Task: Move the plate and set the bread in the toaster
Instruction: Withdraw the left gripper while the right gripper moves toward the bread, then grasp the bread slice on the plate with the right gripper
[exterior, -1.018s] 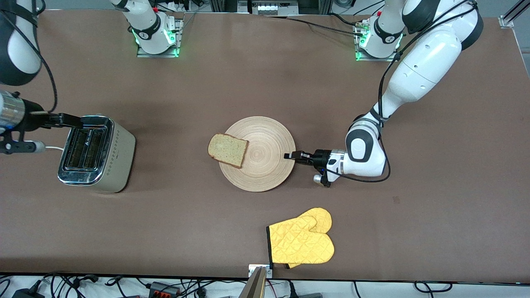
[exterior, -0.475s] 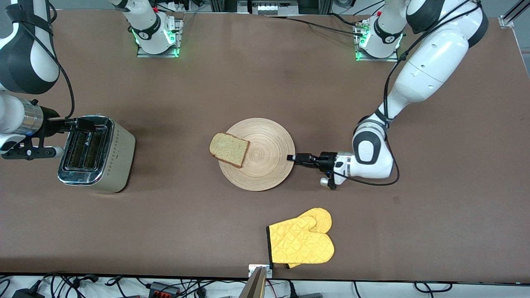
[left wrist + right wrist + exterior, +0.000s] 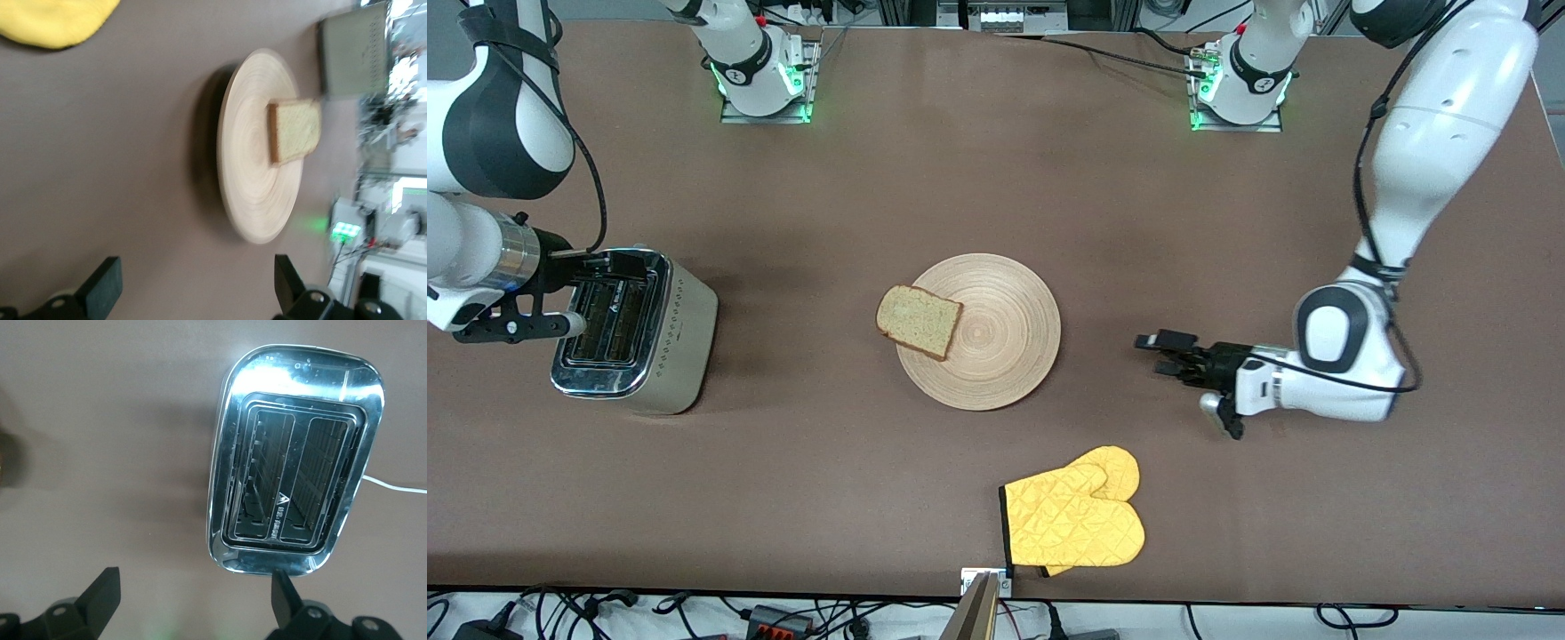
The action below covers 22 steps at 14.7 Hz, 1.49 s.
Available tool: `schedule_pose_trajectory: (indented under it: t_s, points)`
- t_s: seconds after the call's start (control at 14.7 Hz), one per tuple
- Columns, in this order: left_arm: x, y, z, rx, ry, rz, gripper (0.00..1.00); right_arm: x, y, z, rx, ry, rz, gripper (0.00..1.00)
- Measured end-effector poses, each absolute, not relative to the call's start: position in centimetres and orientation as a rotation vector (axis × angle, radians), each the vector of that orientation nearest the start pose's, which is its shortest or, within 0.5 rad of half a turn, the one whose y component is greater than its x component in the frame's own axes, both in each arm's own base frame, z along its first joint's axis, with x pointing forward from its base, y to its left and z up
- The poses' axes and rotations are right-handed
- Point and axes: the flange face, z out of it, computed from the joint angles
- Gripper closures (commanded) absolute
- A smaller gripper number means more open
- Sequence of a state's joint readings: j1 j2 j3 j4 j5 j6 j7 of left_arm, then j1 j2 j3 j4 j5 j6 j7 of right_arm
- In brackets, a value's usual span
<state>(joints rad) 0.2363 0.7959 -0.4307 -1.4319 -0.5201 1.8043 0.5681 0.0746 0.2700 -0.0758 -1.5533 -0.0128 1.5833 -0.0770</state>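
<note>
The left gripper (image 3: 193, 290) hangs with its jaws spread wide over bare bench (image 3: 100, 167), apart from the plate (image 3: 257, 150), which lies flat on the bench. The bread (image 3: 295, 130) rests on the plate and overhangs the plate's rim on the side toward the toaster (image 3: 353, 57), which stands apart from the plate. Part of a yellow oven mitt (image 3: 57, 20) lies on the bench, well apart from the plate.

A pale beige plate (image 3: 996, 356) ringed with fine concentric grooves carries tan, brown-crusted bread (image 3: 918, 322) on a brown counter (image 3: 960, 178); the beige toaster (image 3: 636, 331) has a chrome top and dotted side, well apart from a quilted yellow oven mitt (image 3: 1074, 520).
</note>
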Motion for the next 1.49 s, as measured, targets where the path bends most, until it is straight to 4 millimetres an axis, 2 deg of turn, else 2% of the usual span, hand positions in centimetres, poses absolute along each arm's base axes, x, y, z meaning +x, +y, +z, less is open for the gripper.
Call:
schedule_pose_trajectory:
  t_s: [0.07, 0.2, 0.41, 0.54, 0.61, 0.75, 0.81, 0.95, 1.09, 1.15, 1.29, 1.49]
  points:
    - [68.2, -10.9, 27.9, 2.289, -0.606, -0.294, 0.0, 61.7, 0.2, 47.3, -3.133, -0.123, 0.383, 0.0]
    - [68.1, -9.9, 33.3, 2.42, -0.718, -0.35, 0.0, 61.8, 0.3, 46.6, -3.101, -0.138, 0.394, 0.0]
    - [66.7, -9.0, 40.5, 2.669, -0.822, -0.411, 0.0, 62.0, 1.1, 45.9, -3.042, -0.131, 0.4, 0.0]
    - [65.5, -8.5, 45.3, 2.838, -0.734, -0.411, 0.0, 61.9, 2.7, 45.7, -2.928, -0.075, 0.393, 0.0]
    - [65.0, -8.3, 47.5, 2.912, -0.698, -0.393, 0.0, 61.8, 3.6, 45.5, -2.887, 0.006, 0.404, 0.0]
    - [63.8, -8.6, 51.3, 3.039, -0.691, -0.346, 0.0, 61.5, 5.9, 44.8, -2.824, 0.177, 0.447, 0.0]
    - [63.2, -8.7, 52.9, 3.094, -0.646, -0.324, 0.0, 61.5, 7.3, 44.4, -2.817, 0.21, 0.447, 0.0]
    - [61.7, -7.5, 55.7, 3.163, -0.39, -0.266, 0.0, 61.6, 9.5, 42.8, -2.819, 0.241, 0.409, 0.0]
    - [60.4, -4.4, 57.8, 3.167, -0.099, -0.18, 0.0, 61.2, 10.6, 39.5, -2.783, 0.294, 0.369, 0.0]
    - [60.0, -3.0, 58.3, 3.162, -0.035, -0.121, 0.0, 60.7, 11.0, 37.7, -2.768, 0.325, 0.349, 0.0]
    - [58.9, -1.6, 58.5, 3.156, -0.04, -0.027, 0.0, 59.1, 11.6, 34.8, -2.746, 0.384, 0.276, 0.0]
    - [56.2, -2.5, 58.8, 3.146, -0.108, -0.006, 0.0, 55.1, 13.6, 31.9, -2.649, 0.419, 0.139, 0.0]
